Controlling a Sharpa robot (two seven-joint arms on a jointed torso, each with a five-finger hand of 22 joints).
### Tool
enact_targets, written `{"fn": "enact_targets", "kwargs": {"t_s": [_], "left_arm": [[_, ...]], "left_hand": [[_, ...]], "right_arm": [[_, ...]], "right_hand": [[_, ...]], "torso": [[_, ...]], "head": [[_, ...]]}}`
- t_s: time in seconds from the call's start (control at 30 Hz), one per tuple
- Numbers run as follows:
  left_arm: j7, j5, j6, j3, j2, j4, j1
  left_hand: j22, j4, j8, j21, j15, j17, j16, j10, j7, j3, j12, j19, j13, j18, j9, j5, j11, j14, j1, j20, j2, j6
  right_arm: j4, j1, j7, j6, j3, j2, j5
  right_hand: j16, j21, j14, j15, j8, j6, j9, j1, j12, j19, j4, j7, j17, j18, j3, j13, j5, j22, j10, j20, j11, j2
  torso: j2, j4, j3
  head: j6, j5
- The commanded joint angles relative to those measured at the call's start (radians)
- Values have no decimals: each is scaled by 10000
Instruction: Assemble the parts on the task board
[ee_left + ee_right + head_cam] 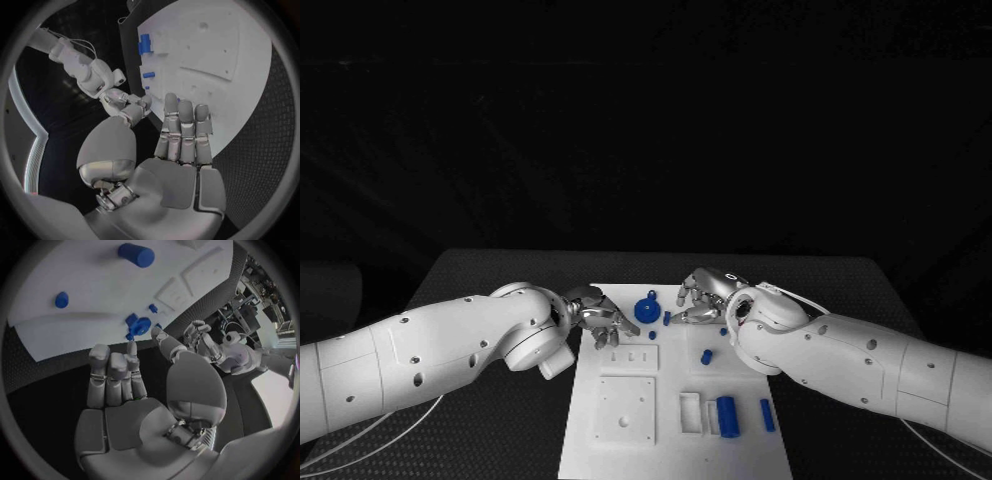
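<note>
Table (488, 275), black, bears the task board (668, 440); both hands hover empty, fingers apart.

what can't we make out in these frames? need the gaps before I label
- Head view: the left hand and right hand cover the far end of the task board; contact with the round blue part cannot be told.
- Head view: small blue parts too small to identify.
- Left wrist view: own fingers hide the board's near edge.
- Right wrist view: board cut off by the circle's rim; blue cylinder sits near it.
</note>
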Motion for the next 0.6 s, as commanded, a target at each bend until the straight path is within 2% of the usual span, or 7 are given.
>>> {"fn": "enact_targets", "kwargs": {"t_s": [0.03, 0.17, 0.23, 0.43, 0.6], "left_arm": [[832, 980, -711, 8, -53, 139, 15], [953, 1094, -752, 8, -135, 267, 26], [972, 1138, -778, 8, -160, 303, 37], [985, 1159, -804, 8, -238, 384, 77], [991, 1159, -831, 8, -270, 403, 119]], "left_hand": [[-20, -23, 72, -71, 44, -26, -83, -20, 61, -160, -100, -56, -42, -154, 17, -55, 5, -28, 101, -825, -24, -14], [-42, -77, 85, -161, 80, -52, -187, -17, 69, -398, -230, -83, -84, -154, 28, -51, 20, -39, 150, -789, 1, -30], [-50, -82, 89, -189, 89, -58, -216, -19, 73, -439, -268, -89, -95, -153, 30, -52, 23, -42, 171, -780, 16, -32], [-60, -90, 93, -230, 104, -68, -263, -26, 78, -495, -326, -97, -112, -153, 31, -51, 30, -52, 204, -765, 28, -35], [-64, -90, 94, -248, 112, -72, -283, -27, 80, -515, -352, -100, -119, -153, 31, -51, 33, -56, 219, -758, 31, -39]], "right_arm": [[-110, -40, -549, 166, -15, 114, -902], [-282, -132, -696, 222, -33, 308, -1209], [-330, -165, -750, 303, -37, 366, -1308], [-393, -219, -760, 361, -41, 474, -1399], [-480, -232, -815, 385, -43, 579, -1544]], "right_hand": [[67, 66, 81, -24, 65, 148, 24, -142, 75, 76, 96, 23, 16, 435, 24, 19, -54, 158, 101, -1, 2, 11], [73, 84, 107, -36, 92, 215, 64, -267, 89, 108, 248, 1, 31, 435, 54, 44, -54, 150, 135, 1, -17, -7], [76, 90, 113, -41, 99, 237, 75, -317, 91, 117, 305, -7, 37, 435, 60, 51, -54, 149, 150, 1, -24, -16], [87, 113, 136, -67, 123, 341, 97, -457, 108, 140, 467, -44, 57, 435, 76, 75, -54, 148, 220, 3, -58, -40], [91, 127, 150, -80, 130, 403, 98, -504, 111, 150, 560, -66, 66, 435, 116, 87, -52, 148, 261, 2, -78, -8]], "torso": [[35, 59, -71], [68, 96, -120], [91, 119, -160], [133, 180, -220], [169, 207, -263]], "head": [[25, -44], [50, -81], [71, -93], [74, -128], [112, -145]]}}
